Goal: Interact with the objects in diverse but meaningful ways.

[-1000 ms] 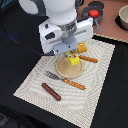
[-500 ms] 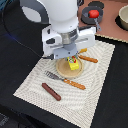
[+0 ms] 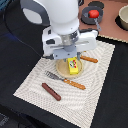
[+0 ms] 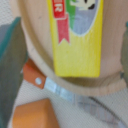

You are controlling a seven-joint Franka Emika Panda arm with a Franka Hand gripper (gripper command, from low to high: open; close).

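A yellow box with a red label (image 3: 73,65) lies on the round tan plate (image 3: 62,69) in the middle of the striped mat. My gripper (image 3: 71,55) is down around it, jaws closed on it. In the wrist view the box (image 4: 75,42) lies between the blurred fingers (image 4: 10,65), which hold it. An orange ridged block (image 4: 34,115) sits beside the plate, past the knife. A brown sausage (image 3: 51,91) lies on the mat's near part. A red tomato (image 3: 93,14) sits in the dark grey pot (image 3: 95,21) at the back.
A wooden-handled fork (image 3: 65,80) lies along the plate's near side. A wooden-handled knife (image 3: 90,59) lies on its far side, and shows in the wrist view (image 4: 47,85). A pale bowl (image 3: 123,17) stands at the back on the exterior view's right. The striped mat (image 3: 35,80) lies on a dark table.
My arm has shifted a little over the plate and come down with the yellow box. The fork, knife and sausage have stayed where they were.
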